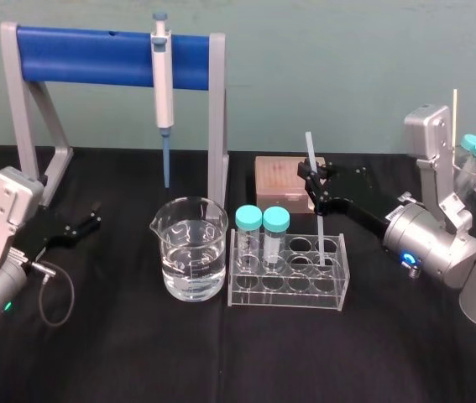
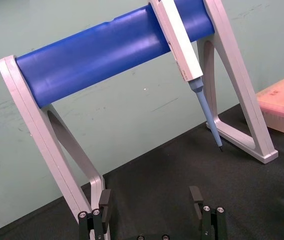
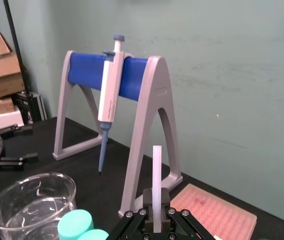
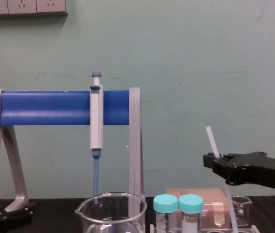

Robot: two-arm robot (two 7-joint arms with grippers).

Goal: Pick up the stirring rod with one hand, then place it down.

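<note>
Above the clear acrylic tube rack (image 1: 288,295), right black gripper (image 1: 312,180): jaws clamped on the thin white translucent stirring rod (image 1: 320,225), lower end seemingly in a rack hole. Any sideways move could snag and tip the rack; left gripper (image 1: 93,217) parked bench-left, jaws apart.

Nothing here can be read: no words, numbers, brand names or signs. The two capped tubes (image 4: 166,221), at about 5 o'clock in the chest view, have faint printed marks on their sides, but these are too small to make out.
</note>
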